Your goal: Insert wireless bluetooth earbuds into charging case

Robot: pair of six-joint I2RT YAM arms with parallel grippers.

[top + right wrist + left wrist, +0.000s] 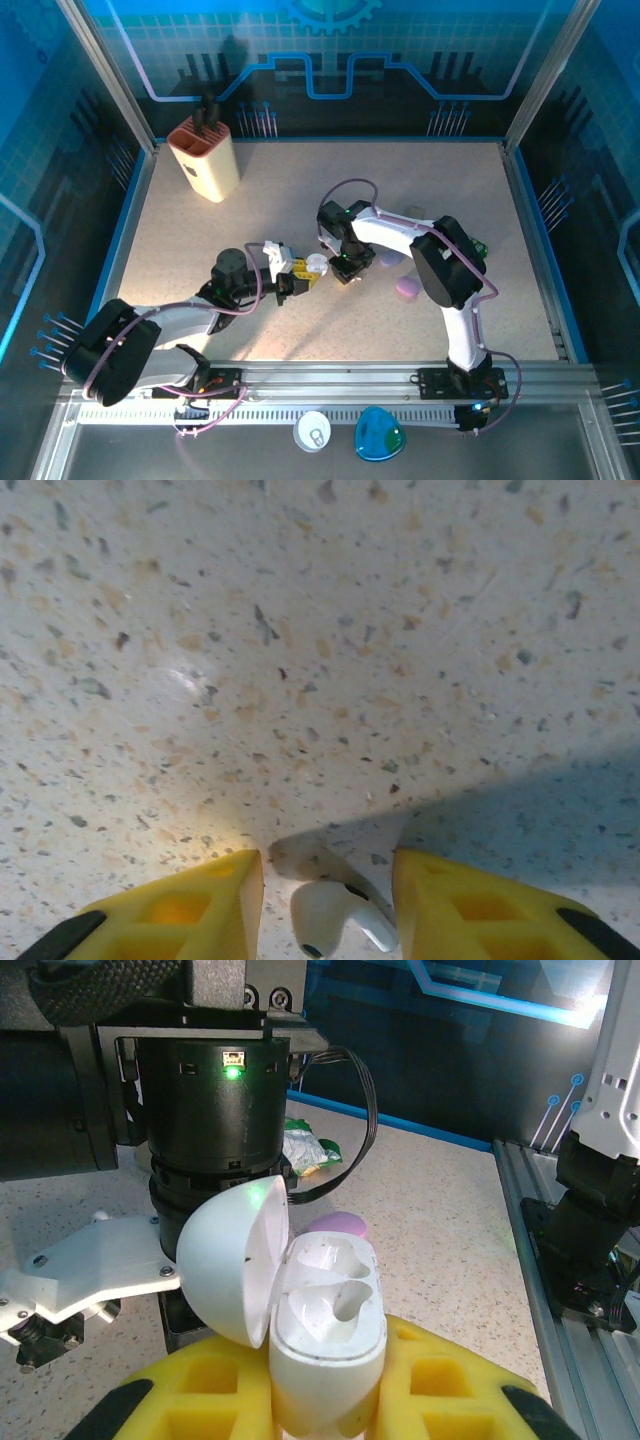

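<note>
A white charging case (325, 1330) stands upright between the yellow fingers of my left gripper (326, 1400), which is shut on its lower body. Its lid (232, 1260) hangs open to the left and both wells are empty. In the top view the case (316, 265) is held above mid-table by the left gripper (297, 278). My right gripper (345, 268) points down at the table just right of it. A white earbud (335, 915) lies between its yellow fingers (215, 895), stem toward the right finger, with a gap on its left side. The right gripper (328, 868) is open.
A lavender case (390, 261) and a pink case (406, 289) lie right of the right gripper; a pink case (338, 1224) shows behind the white one. A green packet (310, 1148) lies beyond. A beige holder (203, 155) stands at the back left.
</note>
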